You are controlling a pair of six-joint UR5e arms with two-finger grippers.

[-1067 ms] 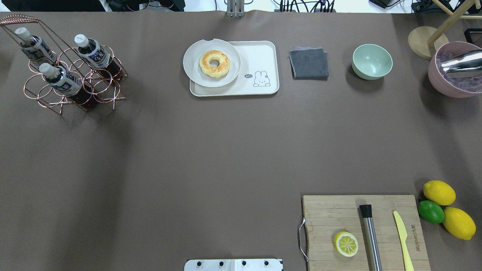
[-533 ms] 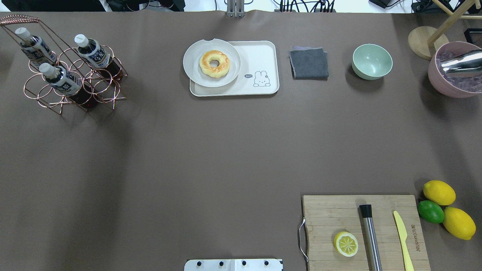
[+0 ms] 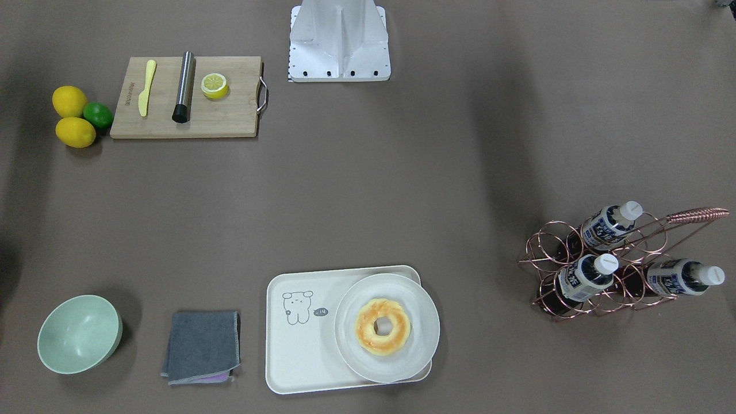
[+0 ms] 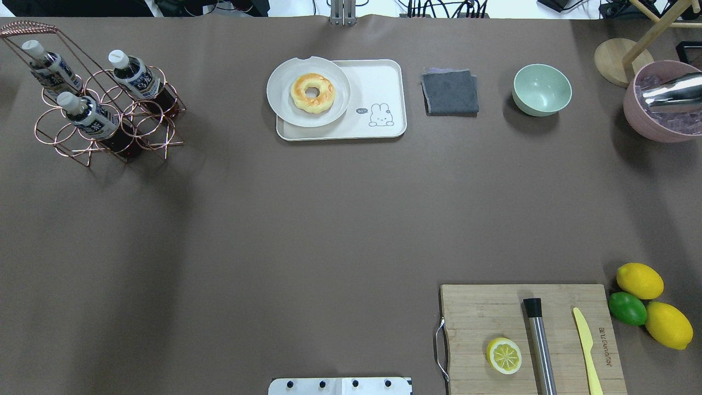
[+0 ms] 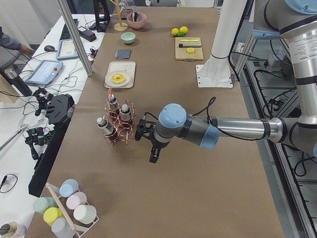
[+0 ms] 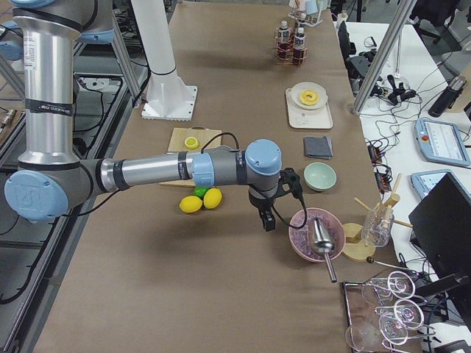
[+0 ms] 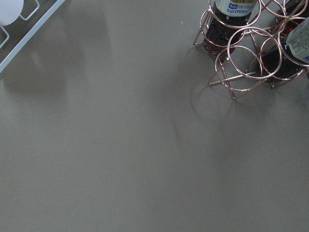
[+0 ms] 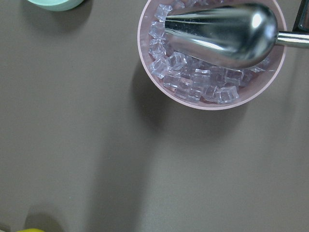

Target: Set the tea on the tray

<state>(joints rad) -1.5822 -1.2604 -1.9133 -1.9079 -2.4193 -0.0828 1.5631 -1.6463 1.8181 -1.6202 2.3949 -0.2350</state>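
Close to the robot, a wooden cutting board (image 4: 482,312) carries a lemon half (image 4: 504,355), a steel rod (image 4: 540,345) and a yellow knife (image 4: 587,345), with two lemons (image 4: 639,280) and a lime (image 4: 627,308) just beside it. Farther out, the left pincer (image 5: 154,155) hangs over the worktop (image 4: 329,219) near a copper wire rack (image 4: 148,137), and the right pincer (image 6: 269,220) hangs near a pink bowl (image 4: 639,123) of ice holding a metal scoop (image 4: 672,90); both are open. Along the far side, the tea (image 4: 88,115) sits in the rack's rings with two like bottles, well apart from the tray (image 4: 378,82). A plate (image 4: 282,96) with a doughnut (image 4: 300,88) covers the tray's half toward the rack. Past its bare end lie a grey cloth (image 4: 449,91) and a green bowl (image 4: 542,89).
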